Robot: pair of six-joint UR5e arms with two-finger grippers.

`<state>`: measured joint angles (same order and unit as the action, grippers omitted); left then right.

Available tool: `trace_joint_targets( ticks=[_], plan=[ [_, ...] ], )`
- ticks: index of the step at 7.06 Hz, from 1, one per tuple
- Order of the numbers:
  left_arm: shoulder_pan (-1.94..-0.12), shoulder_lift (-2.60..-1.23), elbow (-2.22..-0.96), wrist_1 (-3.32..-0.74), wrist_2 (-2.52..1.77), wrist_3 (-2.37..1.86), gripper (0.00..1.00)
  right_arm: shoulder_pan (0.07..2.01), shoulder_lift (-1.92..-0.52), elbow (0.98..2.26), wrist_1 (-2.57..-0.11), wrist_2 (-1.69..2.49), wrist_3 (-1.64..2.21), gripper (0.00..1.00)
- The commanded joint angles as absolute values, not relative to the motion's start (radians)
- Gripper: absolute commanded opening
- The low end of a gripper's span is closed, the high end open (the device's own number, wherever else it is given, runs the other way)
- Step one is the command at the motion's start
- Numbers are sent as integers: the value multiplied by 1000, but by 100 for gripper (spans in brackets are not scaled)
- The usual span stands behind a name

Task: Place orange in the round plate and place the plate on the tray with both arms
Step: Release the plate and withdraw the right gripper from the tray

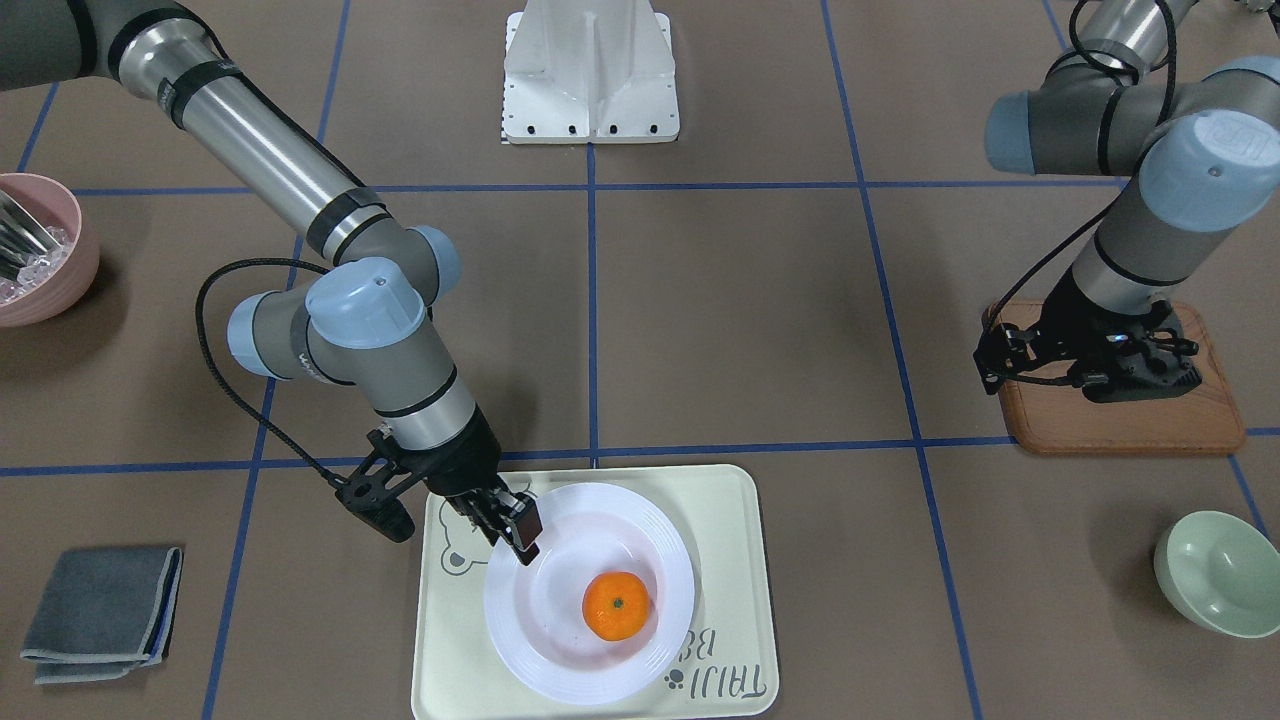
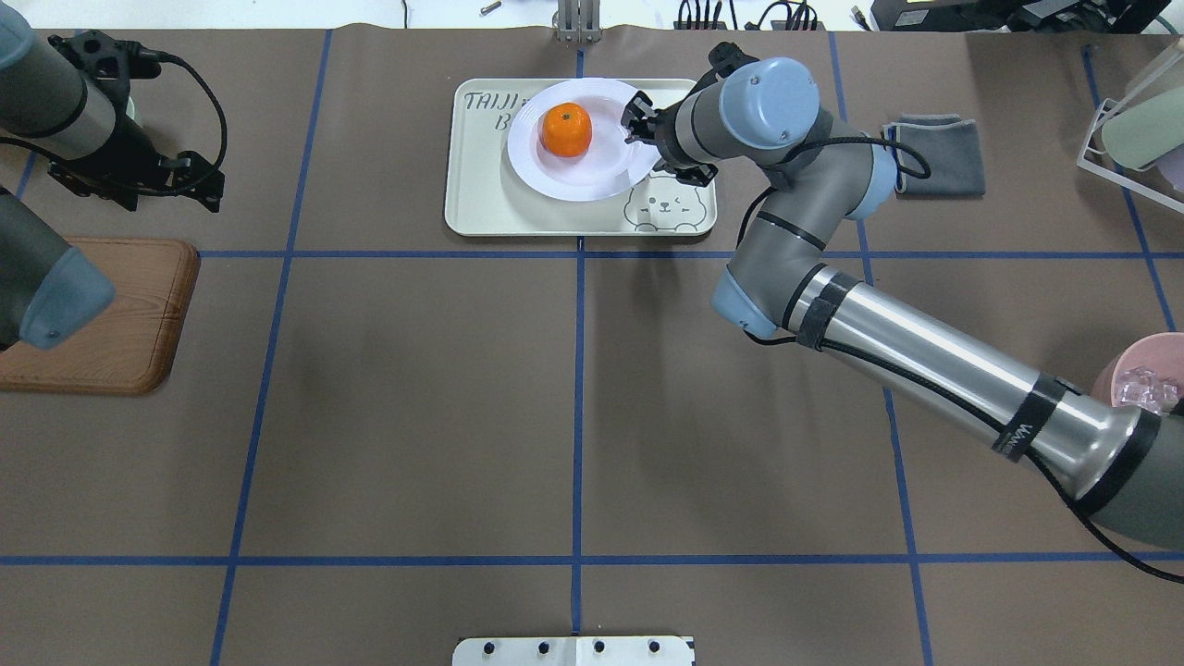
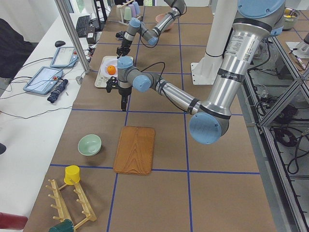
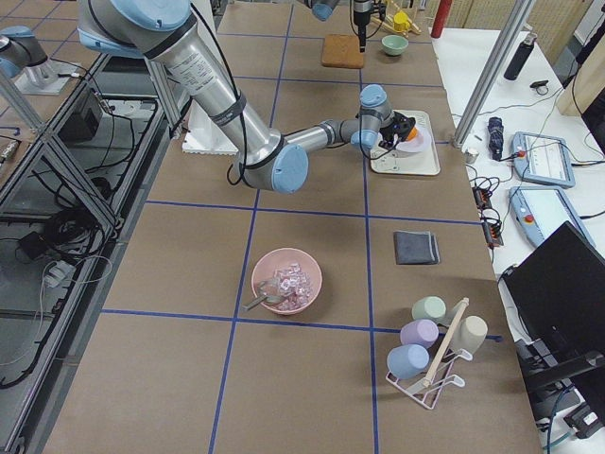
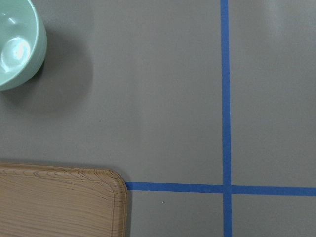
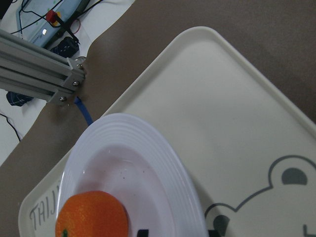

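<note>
The orange [image 1: 615,605] lies in the white round plate [image 1: 560,640], which rests on the cream tray [image 1: 720,500] at the table's operator side. My right gripper [image 1: 520,535] is opening at the plate's rim at the end toward the tray's bear face. Its wrist view shows the plate [image 6: 148,158], the orange [image 6: 91,215] and the tray [image 6: 222,123] close below. Overhead, the right gripper [image 2: 643,120] meets the plate [image 2: 555,180] beside the orange [image 2: 566,129]. My left gripper [image 1: 1095,375] hangs over the wooden board [image 1: 1130,425], far from the tray; its fingers are visible.
A pale green bowl [image 1: 1220,570] sits near the board. A pink bowl [image 1: 40,250] with ice and a folded grey cloth [image 1: 100,610] lie on the right arm's side. A white stand base [image 1: 590,70] is at the robot's edge. A cup rack [image 2: 1138,129] stands far right.
</note>
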<state>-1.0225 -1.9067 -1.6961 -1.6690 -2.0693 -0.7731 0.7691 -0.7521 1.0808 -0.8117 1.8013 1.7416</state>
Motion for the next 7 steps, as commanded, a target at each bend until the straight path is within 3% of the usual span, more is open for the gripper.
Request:
trace_joint_targets(
  ticks=[1, 3, 7],
  plan=[
    [-1026, -1907, -1695, -1669, -2069, -772, 99, 860, -856, 1294, -1146, 1970, 1451, 100],
    [-1090, -1905, -1678, -1667, -2088, -741, 99, 1048, -1027, 1463, -1332, 2193, 1112, 100],
    [-1332, -1690, -1674, -1640, -2181, -150, 99, 1394, -1430, 1592, -1489, 2333, 245, 100]
  ],
)
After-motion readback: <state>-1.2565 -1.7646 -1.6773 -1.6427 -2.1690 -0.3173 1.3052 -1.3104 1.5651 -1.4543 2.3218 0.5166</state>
